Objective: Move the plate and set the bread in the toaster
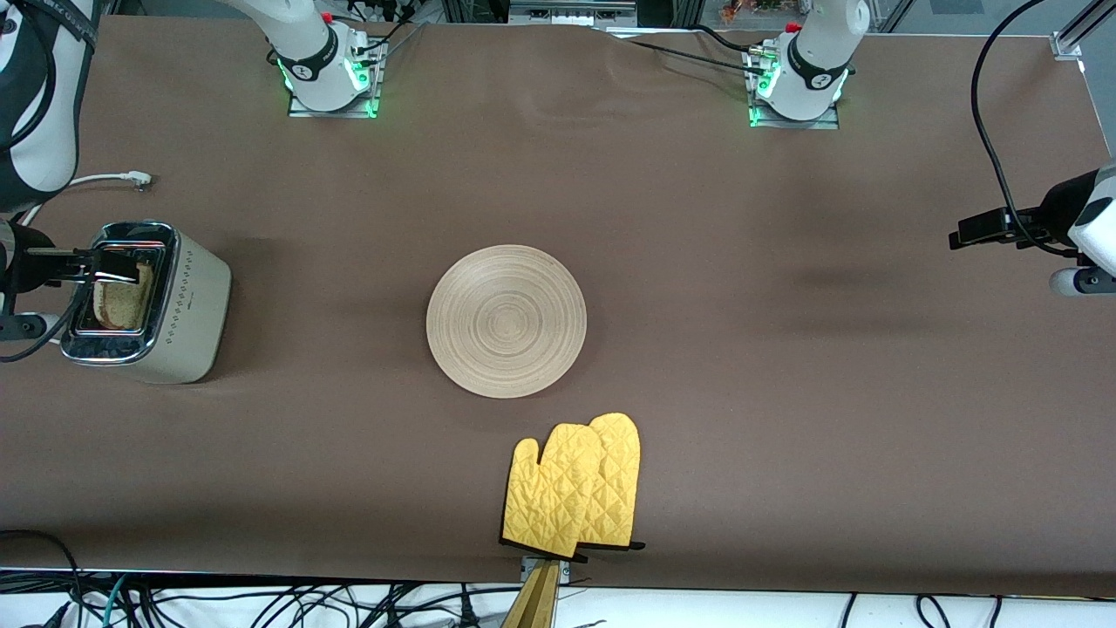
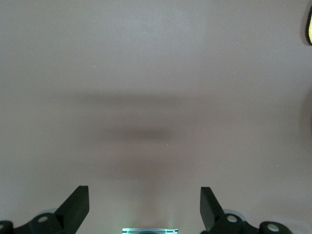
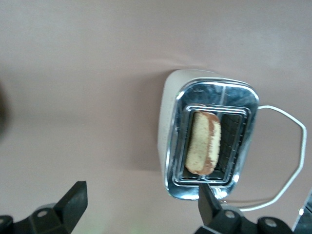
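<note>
No readable text, brand, number or sign in any view. The toaster (image 1: 166, 301) side carries small dots and a tiny mark, too small to read. The round marks on my arm bases at 12 o'clock of the desk (image 1: 785, 349) are too small to make out. The plate (image 1: 506, 321) shows ring grooves only, and the yellow mitts (image 1: 575, 488) just quilting.

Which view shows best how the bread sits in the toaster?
The right wrist view: it looks straight down on the bread standing in the toaster slot. The front view shows it small and slanted; the left wrist view shows neither.
</note>
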Available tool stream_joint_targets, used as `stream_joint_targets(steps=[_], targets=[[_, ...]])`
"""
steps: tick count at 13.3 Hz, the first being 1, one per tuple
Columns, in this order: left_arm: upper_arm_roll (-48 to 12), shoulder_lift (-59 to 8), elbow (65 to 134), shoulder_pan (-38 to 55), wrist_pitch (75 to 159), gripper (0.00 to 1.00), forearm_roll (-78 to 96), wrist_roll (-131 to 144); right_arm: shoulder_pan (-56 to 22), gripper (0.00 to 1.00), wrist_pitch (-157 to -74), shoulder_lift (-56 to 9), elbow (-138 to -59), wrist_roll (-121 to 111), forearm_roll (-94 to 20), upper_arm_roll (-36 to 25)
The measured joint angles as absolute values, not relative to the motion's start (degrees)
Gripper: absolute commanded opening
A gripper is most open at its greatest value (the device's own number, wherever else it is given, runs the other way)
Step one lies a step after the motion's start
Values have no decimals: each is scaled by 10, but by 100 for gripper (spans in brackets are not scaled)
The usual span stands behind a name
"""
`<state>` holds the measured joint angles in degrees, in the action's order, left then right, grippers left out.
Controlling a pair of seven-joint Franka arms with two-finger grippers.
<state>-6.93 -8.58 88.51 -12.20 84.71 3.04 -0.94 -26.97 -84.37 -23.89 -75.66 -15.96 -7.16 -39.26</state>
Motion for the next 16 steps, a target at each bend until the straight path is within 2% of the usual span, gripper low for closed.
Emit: stream_joint_targets(steps=[5,6,9,11,13,16], targets=[[-69,-86,885,-128,837,100,30,-9,-291,100,-804,-230,-752,-160,-67,-380],[-69,-86,885,-129,836,100,30,-9,-276,100,-804,-219,-751,-159,-61,-350],[-71,-86,885,-129,837,100,30,-9,-138,100,-808,-176,-750,-157,-14,-169],[-73,-86,885,-129,836,100,30,-9,-67,100,-832,-150,-752,-157,7,-92],[-73,-86,885,-129,836,100,30,-9,-41,100,-851,-124,-762,-157,9,-66],[-73,-86,885,-129,836,100,30,-9,-36,100,-854,-78,-793,-139,11,-60]])
